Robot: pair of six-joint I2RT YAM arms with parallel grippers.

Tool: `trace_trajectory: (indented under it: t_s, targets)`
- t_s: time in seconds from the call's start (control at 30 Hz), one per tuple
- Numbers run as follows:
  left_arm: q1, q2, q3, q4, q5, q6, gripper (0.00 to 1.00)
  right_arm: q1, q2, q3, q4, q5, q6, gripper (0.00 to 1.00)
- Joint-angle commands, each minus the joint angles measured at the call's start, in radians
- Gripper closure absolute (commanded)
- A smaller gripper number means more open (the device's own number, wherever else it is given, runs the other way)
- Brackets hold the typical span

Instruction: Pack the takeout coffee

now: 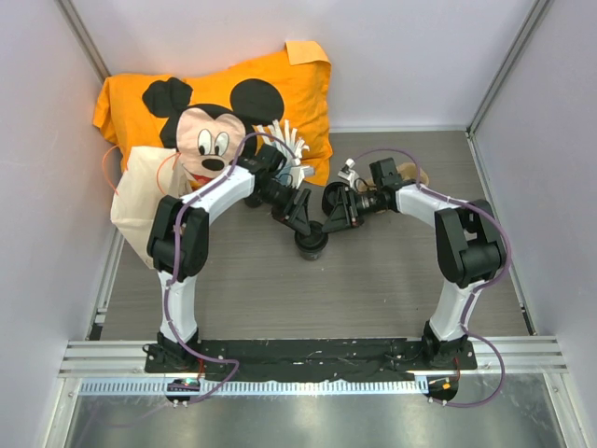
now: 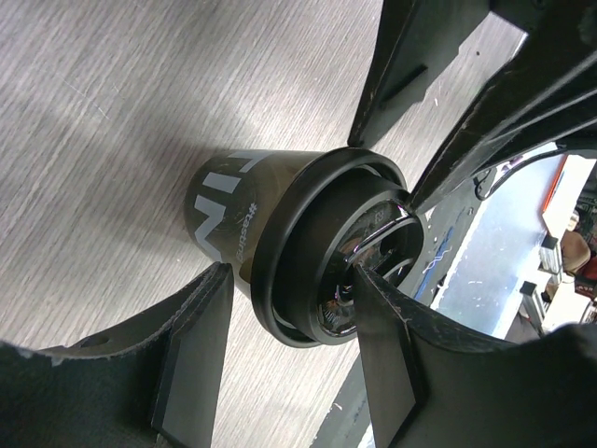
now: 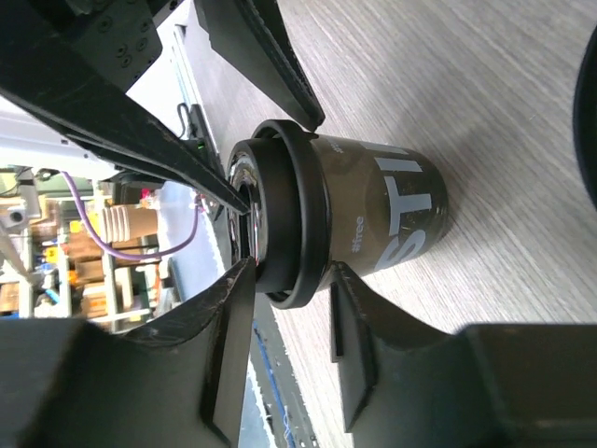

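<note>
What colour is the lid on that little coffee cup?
Black lid, clearest from the left wrist.

Grey wood-grain tabletop (image 1: 373, 289), unevenly lit. Plain white panel walls (image 1: 420, 56) enclose it left, right and far side; a brushed metal strip (image 1: 308, 420) runs along its near edge.

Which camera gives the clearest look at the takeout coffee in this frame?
Right wrist: the takeout coffee shows nearly whole, black lid to base, white lettering readable. Left wrist shows mainly the lid's top and some body. Top external shows most of it, small and dark, between the left gripper and right gripper.
</note>
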Motion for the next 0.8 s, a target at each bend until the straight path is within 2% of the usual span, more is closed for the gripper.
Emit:
trace_trajectory:
  t_s: [0.0,0.27,0.57,0.77]
  targets:
    - [-0.011,-0.009,-0.009,-0.002,-0.068,0.037,0.43,-0.002,0.023,-0.022,0.054,-0.054,0.019,0.6]
    - [-0.011,-0.016,-0.038,0.032,-0.075,0.02,0.43,-0.045,0.011,-0.063,0.152,-0.126,0.097,0.61]
    - [-0.011,-0.024,-0.05,0.05,-0.096,0.0,0.43,-0.059,0.005,-0.111,0.158,-0.117,0.09,0.61]
    - [-0.009,-0.038,-0.069,0.064,-0.113,-0.006,0.43,-0.048,0.003,-0.144,0.248,-0.126,0.166,0.61]
